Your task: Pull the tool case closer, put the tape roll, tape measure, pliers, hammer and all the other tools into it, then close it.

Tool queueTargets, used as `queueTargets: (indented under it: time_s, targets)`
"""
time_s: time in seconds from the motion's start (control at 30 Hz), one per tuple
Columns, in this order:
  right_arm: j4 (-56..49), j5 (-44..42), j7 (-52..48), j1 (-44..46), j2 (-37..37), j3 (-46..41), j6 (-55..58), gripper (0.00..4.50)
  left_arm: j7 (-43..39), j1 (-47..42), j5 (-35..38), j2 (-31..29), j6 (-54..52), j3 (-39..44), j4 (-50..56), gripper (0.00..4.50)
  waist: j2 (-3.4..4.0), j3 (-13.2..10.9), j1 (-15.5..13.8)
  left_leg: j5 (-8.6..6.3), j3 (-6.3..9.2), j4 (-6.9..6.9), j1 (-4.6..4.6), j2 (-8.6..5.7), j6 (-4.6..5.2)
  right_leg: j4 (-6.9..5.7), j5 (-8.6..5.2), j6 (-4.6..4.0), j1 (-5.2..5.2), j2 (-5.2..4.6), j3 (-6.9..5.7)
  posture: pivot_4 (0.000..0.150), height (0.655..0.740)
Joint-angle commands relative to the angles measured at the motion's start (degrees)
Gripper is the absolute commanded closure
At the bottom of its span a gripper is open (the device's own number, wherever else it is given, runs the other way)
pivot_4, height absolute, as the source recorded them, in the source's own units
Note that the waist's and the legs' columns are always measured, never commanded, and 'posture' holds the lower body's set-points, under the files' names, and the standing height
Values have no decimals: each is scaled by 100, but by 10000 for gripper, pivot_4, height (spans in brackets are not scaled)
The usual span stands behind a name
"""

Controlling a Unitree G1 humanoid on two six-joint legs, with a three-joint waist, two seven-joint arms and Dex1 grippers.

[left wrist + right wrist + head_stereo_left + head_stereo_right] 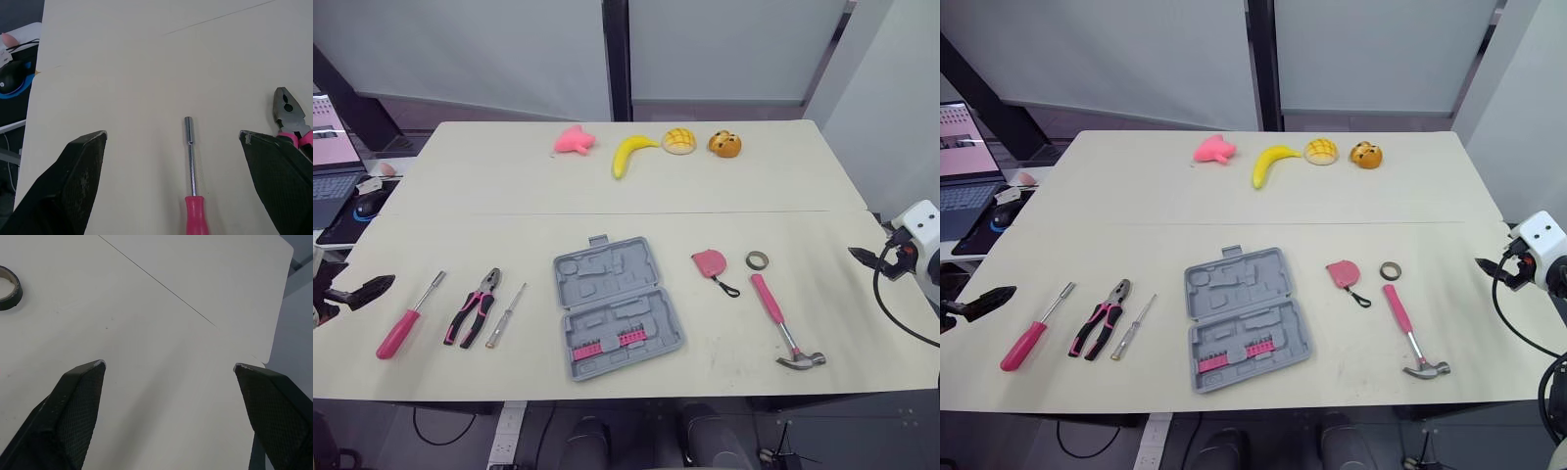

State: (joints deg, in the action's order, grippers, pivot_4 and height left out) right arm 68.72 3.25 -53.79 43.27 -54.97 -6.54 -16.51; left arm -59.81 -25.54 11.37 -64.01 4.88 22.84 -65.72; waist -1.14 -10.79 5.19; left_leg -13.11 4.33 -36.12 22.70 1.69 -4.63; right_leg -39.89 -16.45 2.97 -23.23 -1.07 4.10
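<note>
The grey tool case (617, 308) lies open near the table's front edge, with pink bits in its near half. To its left lie the pink-handled pliers (475, 305), a thin screwdriver (506, 315) and a pink-handled nut driver (409, 318). Right of the case are the pink tape measure (710, 262), the tape roll (757, 260) and the pink hammer (781, 318). My left gripper (367, 289) hovers open at the table's left edge, facing the nut driver (191, 166). At the right edge my right gripper (867, 259) is open and empty, well clear of the tape roll (9, 288).
A pink toy (574, 140), a banana (629, 153) and two buns (678, 140) (724, 144) sit along the table's far side. A laptop (333, 157) and a mouse (367, 204) rest on a side desk to the left.
</note>
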Motion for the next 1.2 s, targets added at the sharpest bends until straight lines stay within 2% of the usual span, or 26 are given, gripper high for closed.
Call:
queueTargets:
  time_s: [0.03,0.37,0.5,0.6,0.73,0.8,0.93,1.1,1.17,1.2]
  targets:
    - [-188,-125,-60,18,-176,-94,2,384,-127,-92,87,-271,-120,73,-8,0,0,0,-1,0,0,0,0,0,0,0,0,0,0,0,0,1500,7400]
    - [-634,-196,-478,31,-82,-33,268,384,-539,-102,380,-405,-721,216,153,0,0,0,0,0,0,0,0,0,0,-1,0,0,0,0,0,1500,7400]
    - [-1415,-206,-803,-102,81,137,693,384,-949,155,593,-260,-1005,174,1031,0,0,0,-1,0,1,-2,1,1,0,-3,0,0,0,1,-1,1500,7400]
    - [-2495,-259,-1015,-349,270,333,1211,6645,-1068,761,868,-7,-1501,137,2611,0,2,1,-5,0,2,-2,1,2,-1,-4,0,0,0,0,-1,1500,7400]
    - [-3993,39,-1036,-679,540,890,1914,20306,-741,1590,1012,414,-2128,-101,4944,9237,3,0,-15,0,2,-6,4,3,-1,-5,0,0,0,-2,0,1500,7400]
    - [-4485,157,-957,-721,687,1117,2222,24778,-581,1815,984,577,-2340,-256,5674,15274,3,0,-24,0,4,-8,4,4,-1,-6,0,0,0,-1,1,1500,7400]
    - [-5116,370,-906,-639,1009,1583,2547,32713,-264,2042,722,765,-2574,-763,6584,28839,2,1,-34,0,6,-10,6,4,-1,-5,0,0,0,0,-1,1500,7400]
    - [-5358,687,-833,-572,1518,2237,2550,41766,250,2155,259,1032,-2699,-1407,6920,44958,2,1,-30,0,6,-10,5,3,0,-3,0,0,0,1,-1,1500,7400]
    - [-5320,776,-791,-511,1739,2435,2521,44697,393,2175,113,1143,-2707,-1593,6917,45000,1,1,-32,0,6,-10,5,3,0,-3,0,0,0,1,-1,1500,7400]
    - [-5284,820,-787,-482,1845,2532,2512,44697,450,2189,36,1182,-2697,-1677,6922,45000,1,1,-31,0,6,-10,6,3,0,-3,0,0,0,1,-2,1500,7400]
